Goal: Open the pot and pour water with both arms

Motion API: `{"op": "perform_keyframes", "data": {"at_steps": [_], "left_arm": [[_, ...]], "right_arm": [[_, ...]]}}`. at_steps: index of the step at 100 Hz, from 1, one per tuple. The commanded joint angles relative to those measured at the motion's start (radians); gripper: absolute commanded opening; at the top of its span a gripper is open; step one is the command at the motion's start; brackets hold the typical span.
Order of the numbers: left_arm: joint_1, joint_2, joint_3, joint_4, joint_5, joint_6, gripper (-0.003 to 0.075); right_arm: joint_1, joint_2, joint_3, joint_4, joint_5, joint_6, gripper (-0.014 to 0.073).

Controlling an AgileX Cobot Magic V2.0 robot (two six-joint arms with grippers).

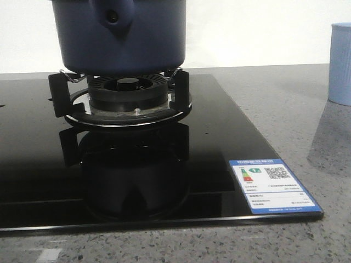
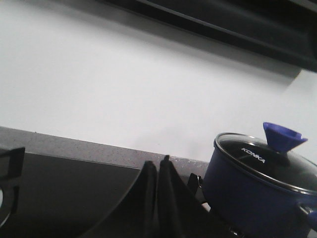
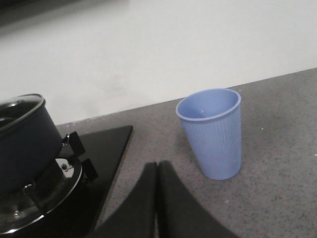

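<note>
**Stock at the hob: pot lidded, both grippers closed and empty**

Front view. Large dark navy-blue round pot (image 1: 122, 37) with matte straight sides, seated on the black metal burner stand (image 1: 123, 96); handle stub with small hole facing the camera. Beneath, glossy black glass hob (image 1: 219, 131), mirroring the burner. White-and-blue energy label (image 1: 272, 186) stuck at the hob's near right corner. Grey speckled stone countertop (image 1: 307, 109) around the hob. Pale blue ribbed plastic cup (image 1: 341, 63) at far right on the countertop, well apart from the pot (cut off by the frame edge).

Left wrist view. Left gripper (image 2: 158, 166) with dark fingers pressed together, nothing between them. Same pot (image 2: 252, 198) beyond the fingers, capped by a steel-rimmed glass lid (image 2: 270, 161) marked KONKA, with a blue flared knob (image 2: 282, 136) on top. White wall behind.

Right wrist view. Right gripper (image 3: 157, 168) likewise closed tight, holding nothing, over the countertop (image 3: 277, 148). Cup (image 3: 214, 131) upright and near the fingertips, not touching. Pot (image 3: 22, 141) on its burner at the left edge of the frame.
</note>
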Motion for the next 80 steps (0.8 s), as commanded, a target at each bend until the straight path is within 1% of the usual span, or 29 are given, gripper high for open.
{"op": "perform_keyframes", "data": {"at_steps": [1,8,13,26,33,40,45,52,53,57,61,62,64,66,68,69,71,74,80], "left_arm": [[0.000,0.108,-0.128,0.001,0.039,0.109,-0.0020],[0.000,0.174,-0.209,0.001,0.112,0.177,-0.0020],[-0.021,0.221,-0.251,0.001,0.135,0.220,-0.0020],[-0.095,0.299,-0.313,0.001,0.119,0.241,-0.0020],[-0.130,0.328,-0.327,-0.001,0.102,0.269,-0.0020],[-0.158,0.365,-0.327,-0.005,0.079,0.269,-0.0019],[-0.178,0.389,-0.327,-0.021,0.072,0.269,-0.0018],[-0.201,0.423,-0.328,-0.062,0.061,0.269,0.0005],[-0.206,0.433,-0.328,-0.069,0.059,0.269,0.0022],[-0.219,0.446,-0.328,-0.078,0.048,0.269,0.0051],[-0.232,0.464,-0.328,-0.090,0.034,0.269,0.0108],[-0.237,0.467,-0.328,-0.091,0.029,0.269,0.0131],[-0.245,0.476,-0.328,-0.092,0.018,0.269,0.0156],[-0.252,0.488,-0.328,-0.092,0.008,0.269,0.0212],[-0.257,0.491,-0.328,-0.094,0.003,0.269,0.0243],[-0.262,0.498,-0.328,-0.093,-0.003,0.269,0.0275],[-0.269,0.507,-0.328,-0.095,-0.012,0.269,0.0307],[-0.278,0.519,-0.328,-0.097,-0.021,0.269,0.0391],[-0.300,0.548,-0.328,-0.097,-0.042,0.269,0.0498]], "right_arm": [[-0.005,0.128,-0.127,-0.054,-0.011,-0.032,-0.0061],[-0.005,0.212,-0.200,-0.053,0.038,-0.067,-0.0061],[-0.002,0.261,-0.246,-0.053,0.075,-0.090,-0.0061],[0.029,0.342,-0.319,-0.053,0.085,-0.124,-0.0061],[0.044,0.366,-0.333,-0.053,0.088,-0.138,-0.0060],[0.059,0.384,-0.335,-0.053,0.091,-0.138,-0.0053],[0.068,0.394,-0.335,-0.053,0.096,-0.138,-0.0027],[0.075,0.403,-0.335,-0.053,0.100,-0.138,0.0059],[0.077,0.406,-0.335,-0.053,0.100,-0.138,0.0096],[0.079,0.408,-0.335,-0.051,0.100,-0.138,0.0153],[0.079,0.408,-0.335,-0.051,0.100,-0.138,0.0248],[0.079,0.408,-0.335,-0.051,0.100,-0.138,0.0281],[0.079,0.408,-0.335,-0.051,0.100,-0.138,0.0314],[0.079,0.408,-0.335,-0.051,0.100,-0.138,0.0377],[0.079,0.408,-0.335,-0.051,0.100,-0.138,0.0405],[0.079,0.408,-0.335,-0.051,0.100,-0.138,0.0430],[0.079,0.408,-0.335,-0.051,0.100,-0.138,0.0452],[0.079,0.408,-0.335,-0.051,0.100,-0.138,0.0491],[0.079,0.408,-0.335,-0.051,0.100,-0.138,0.0509]]}}
